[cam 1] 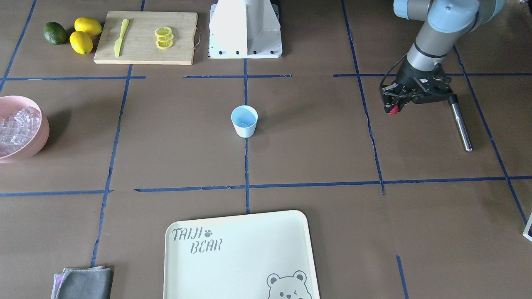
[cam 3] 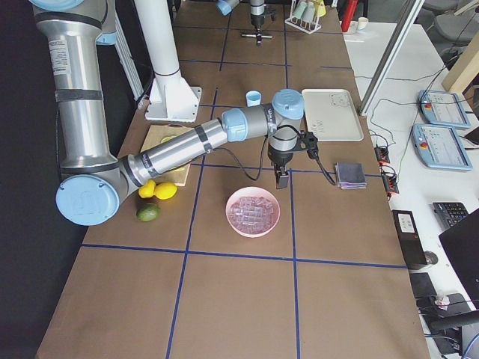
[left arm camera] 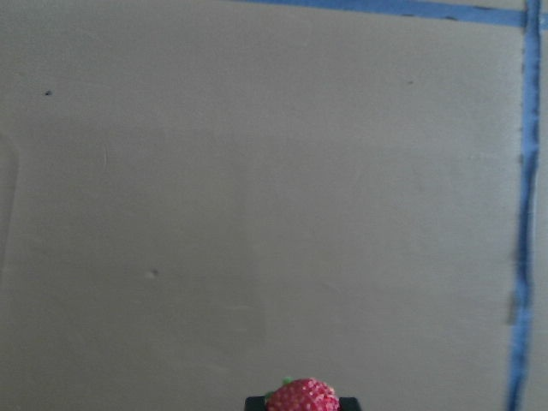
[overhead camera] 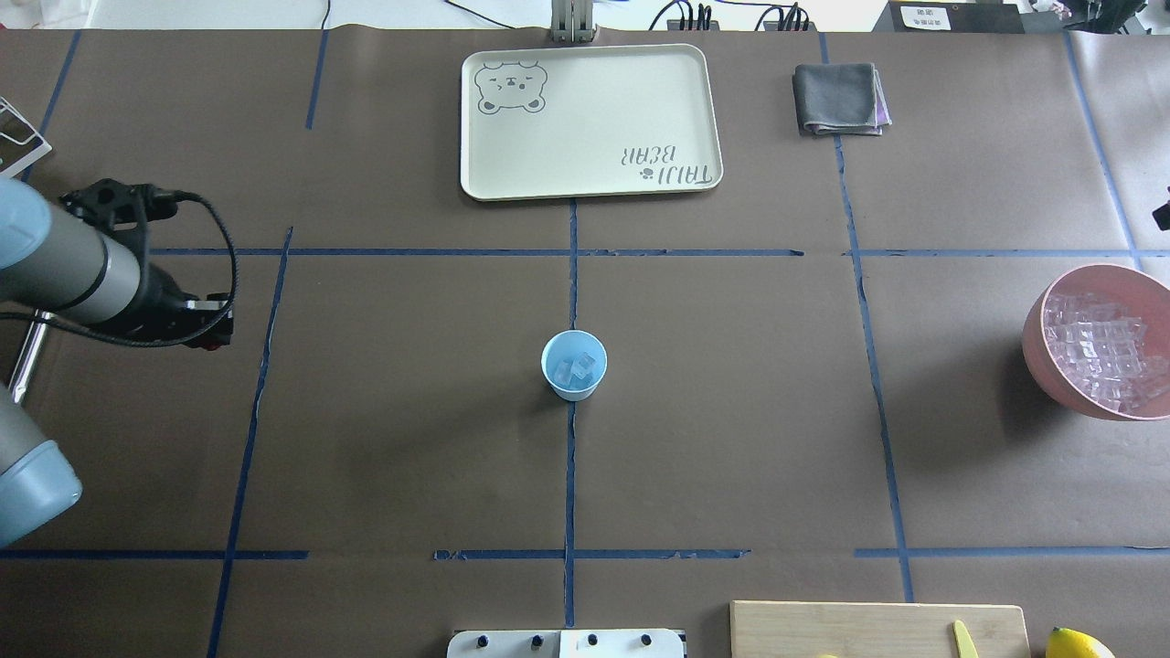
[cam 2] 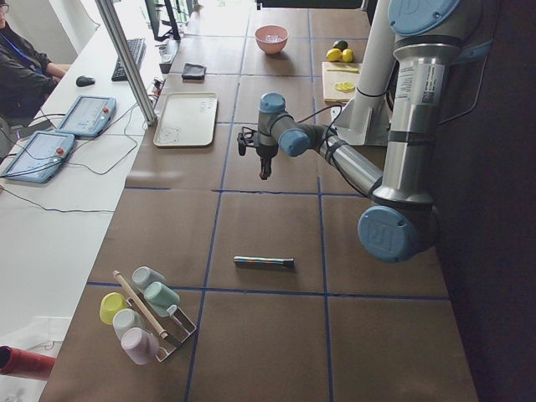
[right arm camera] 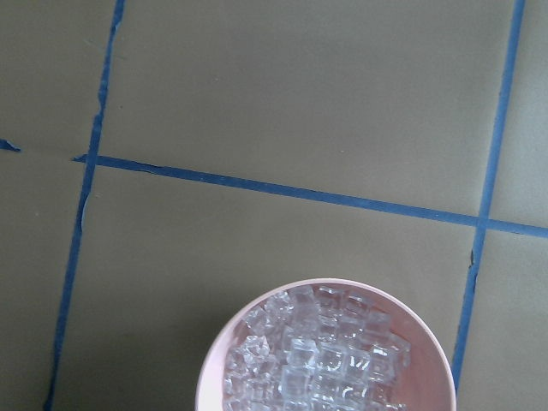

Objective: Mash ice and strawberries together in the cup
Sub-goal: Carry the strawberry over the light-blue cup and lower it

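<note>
The light-blue cup (cam 1: 244,121) stands upright at the table's middle, with a few ice cubes (overhead camera: 578,367) in it. More ice (right arm camera: 317,355) fills the pink bowl (cam 1: 39,124). My left gripper (cam 1: 394,109) is shut on the strawberry (left arm camera: 302,397) and holds it above bare table, far from the cup on my left side. My right gripper (cam 3: 283,177) hangs well above the pink bowl and a little to one side of it. It shows only in the exterior right view, and it is wide open.
A metal rod (cam 1: 461,124) lies on the table beside my left gripper. A cutting board (cam 1: 145,37) with a yellow knife and lemon slices, two lemons (cam 1: 85,35) and a lime sit near my base. A bear tray (cam 1: 241,257) and a grey cloth (cam 1: 85,282) lie at the far edge.
</note>
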